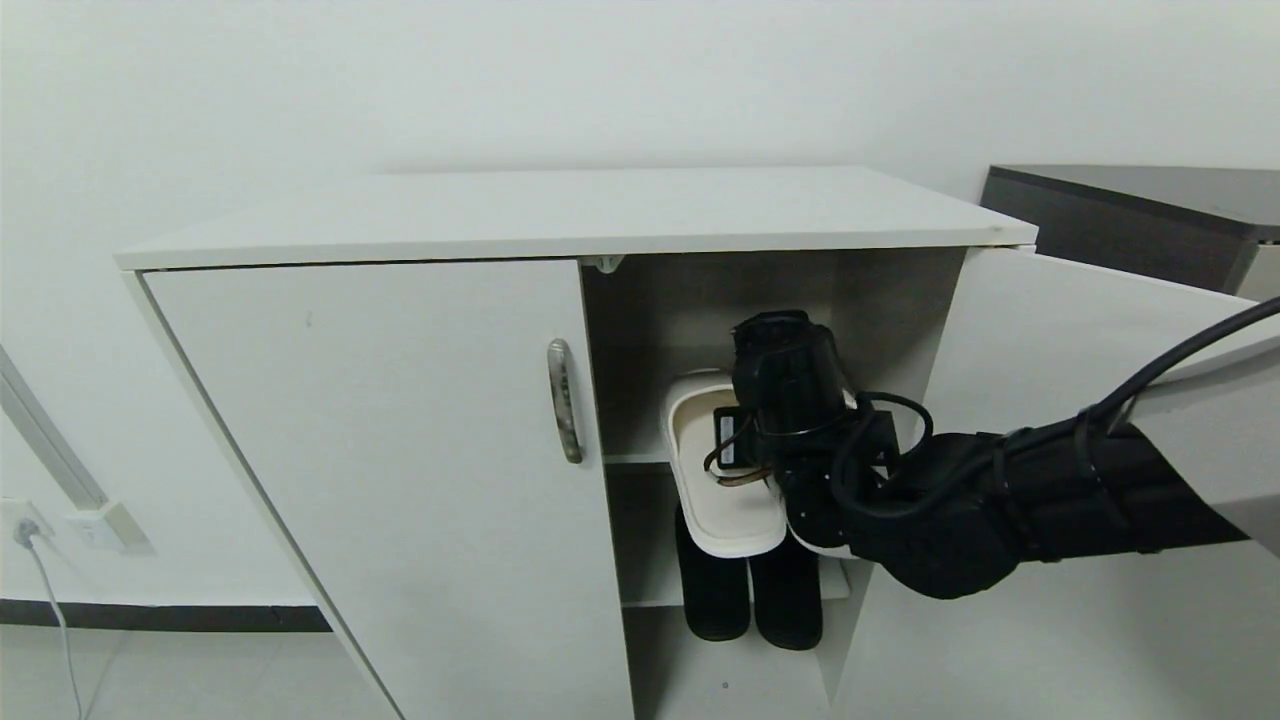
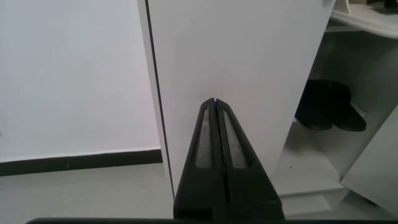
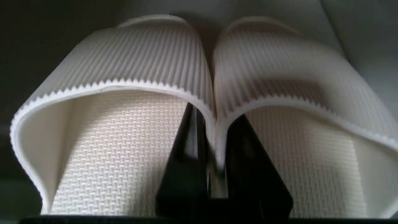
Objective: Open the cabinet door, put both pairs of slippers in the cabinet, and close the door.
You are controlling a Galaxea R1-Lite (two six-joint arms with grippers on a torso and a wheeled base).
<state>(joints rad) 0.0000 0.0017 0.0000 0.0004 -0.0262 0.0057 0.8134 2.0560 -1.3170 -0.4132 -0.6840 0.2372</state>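
A pair of white slippers sticks out over the middle shelf of the white cabinet, toes pointing inward. My right gripper is shut on the white slippers, pinching their two inner walls together. A pair of black slippers stands on the shelf below, also seen as black slippers past the closed door. The cabinet's right door is swung open; the left door is closed. My left gripper is shut on nothing, low in front of the closed left door.
A metal handle sits on the closed left door's edge. A dark grey unit stands behind the open door at the right. A wall socket with a cable is at the far left near the floor.
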